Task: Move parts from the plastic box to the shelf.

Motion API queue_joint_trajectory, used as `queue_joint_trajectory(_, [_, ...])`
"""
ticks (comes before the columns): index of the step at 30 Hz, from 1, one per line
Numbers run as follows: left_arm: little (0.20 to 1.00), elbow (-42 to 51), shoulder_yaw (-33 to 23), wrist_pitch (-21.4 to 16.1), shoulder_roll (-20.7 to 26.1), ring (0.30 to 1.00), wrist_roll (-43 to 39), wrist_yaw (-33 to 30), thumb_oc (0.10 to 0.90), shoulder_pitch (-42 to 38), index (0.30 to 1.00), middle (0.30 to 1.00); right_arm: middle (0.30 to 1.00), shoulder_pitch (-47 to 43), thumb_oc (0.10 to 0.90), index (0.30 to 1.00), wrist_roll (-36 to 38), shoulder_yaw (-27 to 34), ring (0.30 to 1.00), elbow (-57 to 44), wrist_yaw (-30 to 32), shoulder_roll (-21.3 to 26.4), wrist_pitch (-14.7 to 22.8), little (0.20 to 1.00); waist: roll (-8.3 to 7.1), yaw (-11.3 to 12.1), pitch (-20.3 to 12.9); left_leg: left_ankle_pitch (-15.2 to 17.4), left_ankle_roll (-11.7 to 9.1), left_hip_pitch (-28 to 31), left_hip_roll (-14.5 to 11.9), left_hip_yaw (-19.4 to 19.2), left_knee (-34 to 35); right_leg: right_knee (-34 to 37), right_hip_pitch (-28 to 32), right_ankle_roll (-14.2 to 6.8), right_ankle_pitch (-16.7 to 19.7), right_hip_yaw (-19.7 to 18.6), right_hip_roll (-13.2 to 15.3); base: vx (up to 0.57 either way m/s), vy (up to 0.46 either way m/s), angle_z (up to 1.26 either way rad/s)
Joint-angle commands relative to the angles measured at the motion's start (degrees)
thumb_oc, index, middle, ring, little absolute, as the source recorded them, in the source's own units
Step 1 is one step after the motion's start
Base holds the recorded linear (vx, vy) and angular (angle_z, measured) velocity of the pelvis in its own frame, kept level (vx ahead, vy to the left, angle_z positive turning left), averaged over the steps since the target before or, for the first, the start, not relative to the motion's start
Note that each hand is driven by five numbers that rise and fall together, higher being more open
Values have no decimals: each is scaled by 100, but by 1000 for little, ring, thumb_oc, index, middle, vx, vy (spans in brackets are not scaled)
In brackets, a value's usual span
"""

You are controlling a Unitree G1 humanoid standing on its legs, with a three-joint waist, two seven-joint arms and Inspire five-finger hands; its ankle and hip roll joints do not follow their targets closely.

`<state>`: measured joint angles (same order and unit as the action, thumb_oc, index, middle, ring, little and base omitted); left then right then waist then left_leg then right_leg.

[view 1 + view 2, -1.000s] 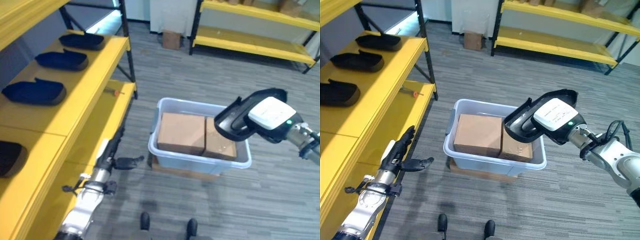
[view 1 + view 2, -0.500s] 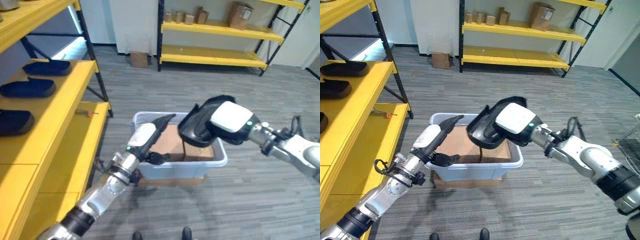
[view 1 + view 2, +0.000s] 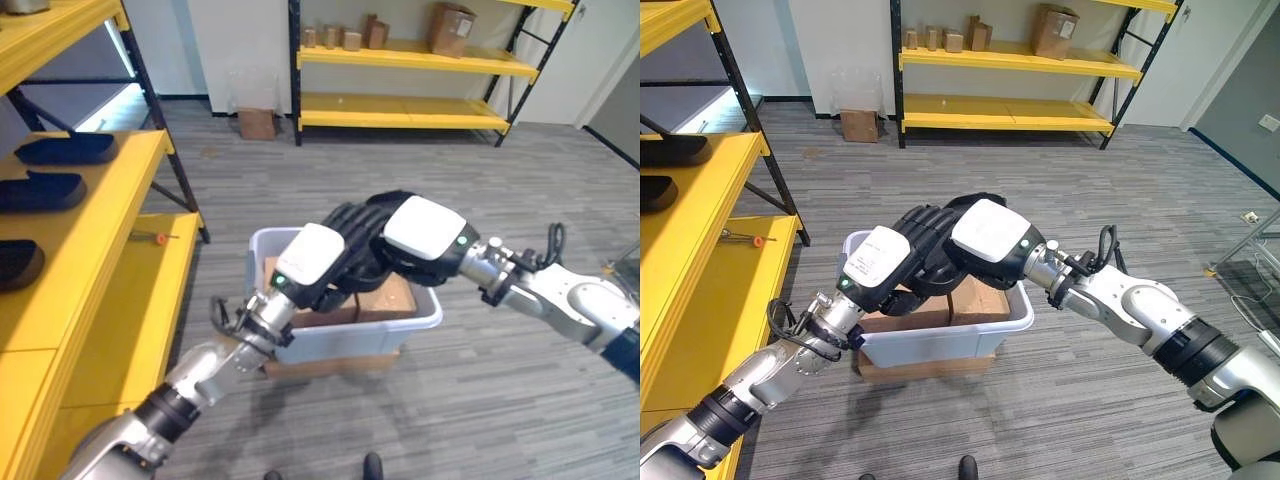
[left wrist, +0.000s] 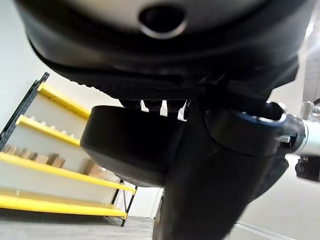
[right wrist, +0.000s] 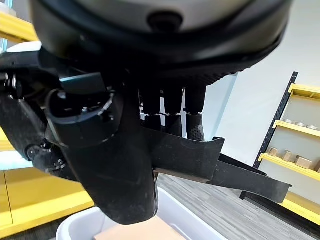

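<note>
Both hands are seen joined at the centre of the left eye view, above the plastic box [image 3: 425,318]. The right hand [image 3: 425,228] is curled round a black part [image 5: 220,167]; in its wrist view the fingers are pressed onto the part's upper face with the thumb beneath. The left hand [image 3: 312,262] is placed against the same black mass, with fingertips [image 4: 161,107] resting on a rounded dark surface, but whether it is gripped or merely touched cannot be told.

A second ago the left hand was held open, low at the lower left of the frame beside the shelf [image 3: 120,290], well apart from the right hand. It has since been raised and brought across until the two hands meet. The camera has also swung, so the shift of the box and shelf in the frame is not a move of those things. A hand-over from right to left is judged to be starting, the shelf being on the left side.

Brown cartons [image 3: 385,298] are seen in the box. More black parts [image 3: 55,148] are already laid on the shelf at the upper left.

Writing on the hands' white covers or the cartons is too small to be read.
</note>
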<state>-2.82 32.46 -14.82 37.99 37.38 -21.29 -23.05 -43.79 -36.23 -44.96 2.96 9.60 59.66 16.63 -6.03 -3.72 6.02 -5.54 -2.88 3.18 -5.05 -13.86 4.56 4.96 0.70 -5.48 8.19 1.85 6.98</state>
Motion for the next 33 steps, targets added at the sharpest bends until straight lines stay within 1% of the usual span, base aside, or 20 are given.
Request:
queue_joint_trajectory(1, [1000,-258,228,-39,-212,1000,286,-657,900,-856,1000,1000,300,-972,400,300,548,289,300,43,658,-174,-232,300,150,75,-822,211,-112,-9,-375,588,44,-100,123,-289,-247,80,13,0,0,0])
queue_joint_trajectory(2, [1000,-279,244,-32,-223,1000,324,-663,900,-884,1000,1000,300,-936,400,300,565,324,300,31,662,-192,-233,300,157,69,-837,256,-117,4,-375,602,44,-86,143,-297,-277,78,14,-33,-7,0])
queue_joint_trajectory(5, [1000,-434,298,38,-244,1000,513,-715,900,-972,1000,1000,300,-923,400,300,591,383,300,-20,692,-253,-245,300,155,55,-831,212,-109,-18,-371,604,44,-85,124,-287,-231,77,15,-13,-3,0])
queue_joint_trajectory(6, [1000,-480,326,69,-238,1000,580,-730,900,-1002,1000,1000,300,-930,400,300,586,386,300,-32,706,-259,-243,300,160,50,-849,259,-117,-3,-375,605,44,-69,145,-299,-260,74,16,0,0,0])
queue_joint_trajectory(7, [1000,-493,333,71,-243,1000,591,-742,900,-1010,1000,1000,300,-929,400,300,584,390,300,-33,708,-259,-243,300,154,52,-834,212,-112,-18,-374,596,44,-77,126,-290,-227,76,16,0,0,0])
queue_joint_trajectory(8, [1000,-590,386,126,-222,1000,719,-750,900,-1060,1000,1000,300,-943,400,300,600,399,300,-49,729,-270,-237,300,165,40,-856,259,-120,-1,-375,600,44,-64,148,-298,-260,69,12,-32,-4,-1])
queue_joint_trajectory(9, [1000,-628,408,128,-237,1000,742,-780,900,-1083,1000,1000,300,-940,400,300,602,411,300,-50,730,-268,-238,300,155,45,-841,208,-115,-22,-374,592,44,-74,123,-287,-225,70,12,0,0,0])
queue_joint_trajectory(13, [1000,-862,466,193,-256,1000,921,-811,900,-1121,1000,1000,300,-926,400,300,610,477,300,-100,751,-291,-227,300,156,29,-846,218,-111,-8,-370,573,44,-65,129,-289,-221,44,6,-8,-1,0])
queue_joint_trajectory(15, [1000,-992,455,236,-288,1000,964,-804,900,-1052,1000,1000,300,-890,400,300,623,546,300,-126,772,-302,-220,300,147,22,-867,275,-111,21,-371,561,44,-51,148,-299,-247,34,1,18,1,0])
queue_joint_trajectory(16, [1000,-998,456,237,-290,1000,969,-809,900,-1051,1000,1000,300,-885,400,300,621,548,300,-131,772,-303,-221,300,142,23,-858,228,-106,4,-370,550,44,-61,126,-290,-215,33,1,0,0,0])
queue_joint_trajectory(19, [1000,-1136,411,311,-342,1000,1011,-862,900,-947,1000,1000,300,-867,400,300,617,590,300,-161,787,-323,-220,300,137,13,-867,235,-104,19,-368,535,44,-68,116,-285,-212,19,1,0,0,0])
queue_joint_trajectory(20, [959,-1243,364,365,-387,959,993,-876,871,-902,959,959,300,-852,400,300,630,635,300,-177,795,-328,-221,300,134,7,-871,238,-102,22,-367,529,44,-69,113,-281,-212,13,4,34,9,0])
queue_joint_trajectory(21, [698,-1248,368,364,-391,698,993,-878,684,-904,698,698,300,-848,400,300,631,636,300,-179,793,-326,-222,300,139,8,-884,286,-107,38,-367,537,44,-58,135,-291,-245,11,4,0,0,0])
queue_joint_trajectory(22, [300,-1305,334,396,-403,300,1008,-909,400,-877,300,300,300,-843,400,300,633,651,300,-196,795,-316,-227,300,133,10,-871,238,-100,21,-368,527,44,-70,113,-280,-213,10,3,0,0,0])
queue_joint_trajectory(26, [300,-1402,217,479,-441,300,999,-980,400,-773,300,300,300,-837,400,300,637,696,300,-247,803,-323,-229,300,127,13,-868,244,-99,35,-375,517,44,-74,117,-281,-209,-2,5,10,2,0])
queue_joint_trajectory(27, [300,-1404,218,479,-443,300,999,-981,400,-769,300,300,300,-834,400,300,636,694,300,-248,801,-323,-230,300,134,12,-880,300,-104,59,-376,525,44,-63,145,-292,-248,-2,5,0,0,0])
queue_joint_trajectory(29, [300,-1421,155,516,-454,300,978,-1016,400,-741,300,300,300,-820,400,300,641,719,300,-259,802,-330,-230,300,128,10,-870,249,-98,43,-375,514,44,-71,116,-279,-210,-15,6,0,0,0])
queue_joint_trajectory(30, [300,-1432,118,534,-456,300,964,-1035,400,-714,300,300,300,-812,400,300,642,733,300,-279,801,-337,-231,300,133,7,-882,308,-104,72,-376,516,44,-57,148,-293,-250,-11,4,44,11,-2])
queue_joint_trajectory(33, [300,-1439,4,573,-468,300,894,-1099,400,-661,300,300,300,-779,400,300,650,782,300,-316,806,-360,-240,300,124,16,-867,254,-97,52,-376,502,44,-72,121,-282,-217,-13,3,13,3,-1])
